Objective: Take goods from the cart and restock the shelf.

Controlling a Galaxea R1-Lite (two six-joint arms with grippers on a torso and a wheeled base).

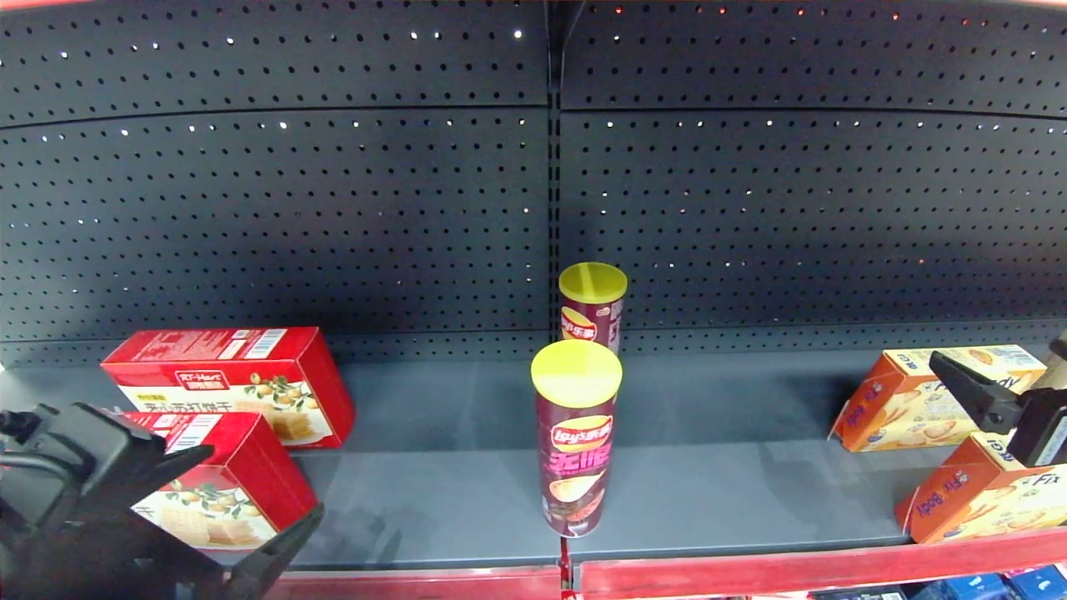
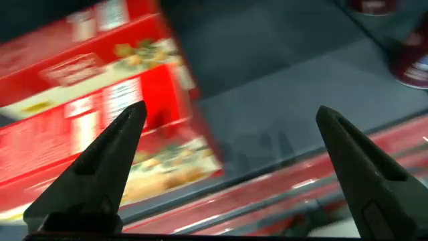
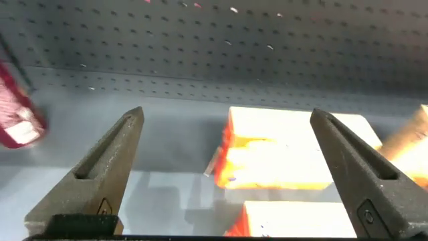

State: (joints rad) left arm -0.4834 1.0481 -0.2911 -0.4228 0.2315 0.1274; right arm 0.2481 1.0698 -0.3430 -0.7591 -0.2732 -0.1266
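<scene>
Shelf (image 1: 708, 467) carries a far red box (image 1: 225, 383) and a near red box (image 1: 225, 492) at left. A near chip can (image 1: 575, 450) and a far chip can (image 1: 592, 317) stand upright at centre. A far orange box (image 1: 909, 408) and a near orange box (image 1: 984, 500) lie at right. Left hand (image 2: 231, 110) is released and empty, just beside the near red box. Right hand (image 3: 227, 115) is released and empty, near the orange boxes.
</scene>
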